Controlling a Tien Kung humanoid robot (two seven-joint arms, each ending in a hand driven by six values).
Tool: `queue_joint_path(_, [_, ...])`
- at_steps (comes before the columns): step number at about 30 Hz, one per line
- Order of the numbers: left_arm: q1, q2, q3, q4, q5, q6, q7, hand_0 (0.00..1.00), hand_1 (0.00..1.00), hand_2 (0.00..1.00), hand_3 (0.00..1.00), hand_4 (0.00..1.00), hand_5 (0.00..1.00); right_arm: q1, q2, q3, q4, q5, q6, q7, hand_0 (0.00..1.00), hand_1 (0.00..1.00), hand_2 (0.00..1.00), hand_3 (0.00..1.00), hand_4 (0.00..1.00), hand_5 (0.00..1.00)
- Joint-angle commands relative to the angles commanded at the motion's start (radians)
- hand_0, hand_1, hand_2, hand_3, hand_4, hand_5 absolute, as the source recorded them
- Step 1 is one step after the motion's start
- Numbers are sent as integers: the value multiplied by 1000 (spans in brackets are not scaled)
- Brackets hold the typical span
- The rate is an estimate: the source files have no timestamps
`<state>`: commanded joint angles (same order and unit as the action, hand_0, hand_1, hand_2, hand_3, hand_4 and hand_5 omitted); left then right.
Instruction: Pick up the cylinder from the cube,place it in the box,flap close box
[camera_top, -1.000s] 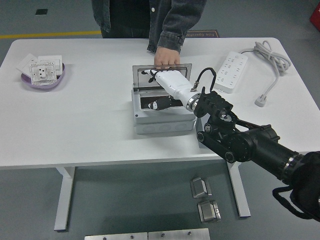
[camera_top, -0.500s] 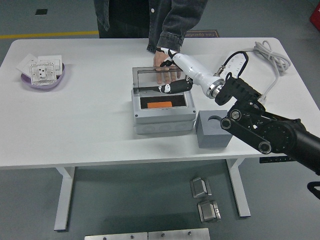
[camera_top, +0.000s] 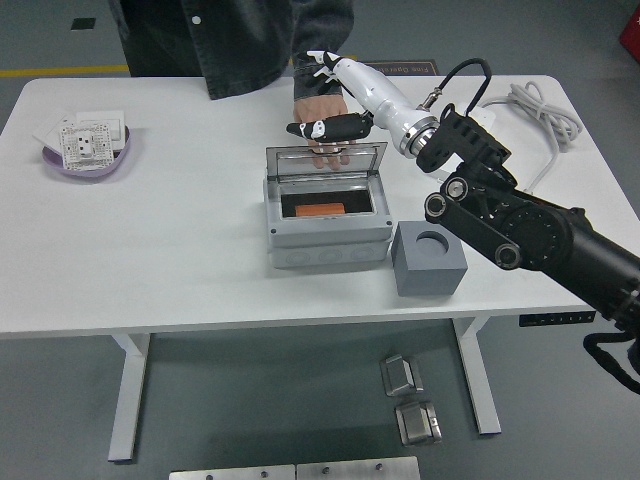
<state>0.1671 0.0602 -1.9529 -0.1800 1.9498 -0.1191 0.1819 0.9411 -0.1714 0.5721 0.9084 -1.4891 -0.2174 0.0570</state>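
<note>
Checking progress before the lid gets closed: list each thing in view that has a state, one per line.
box: open, lid standing up at the back
orange cylinder: lying inside the box
grey cube: socket empty, right of the box
right hand: raised above the lid, holding nothing
person's hand: behind the lid
power strip: unplugged, plug on the table

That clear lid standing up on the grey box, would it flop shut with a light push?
Probably. The clear lid stands upright, seemingly hinged along the box's back edge, so a nudge may swing it down. It looks thin and stiff, likely light. A person's hand is behind it, perhaps steadying it.
</note>
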Motion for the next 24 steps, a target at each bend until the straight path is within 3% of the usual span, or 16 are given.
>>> queue_joint_path(3, [0,-1,8,0,-8,0,-1,622,579,552,587,405,125,-16,9,-26,-27,1,-6,3,725,640,683,813,923,410])
queue_joint_path(6, [0,-1,7,0,-7,0,-2,621,579,551,586,404,124,-35,1,-58,-10,0,-11,-2,723,637,680,805,913,407])
queue_joint_path(18, [-2,1,22,0,-36,5,-7,622,579,551,586,403,123,-83,-109,-126,202,-40,-25,-53,708,630,676,810,892,441])
queue_joint_path(23, [-2,-1,35,0,-51,6,-10,622,579,551,586,403,123,-121,-130,-135,233,-29,-33,-56,708,630,676,810,892,441])
queue_joint_path(24, [-2,-1,36,0,-52,6,-10,622,579,551,586,403,123,-130,-132,-134,237,-25,-35,-54,668,617,674,814,884,449])
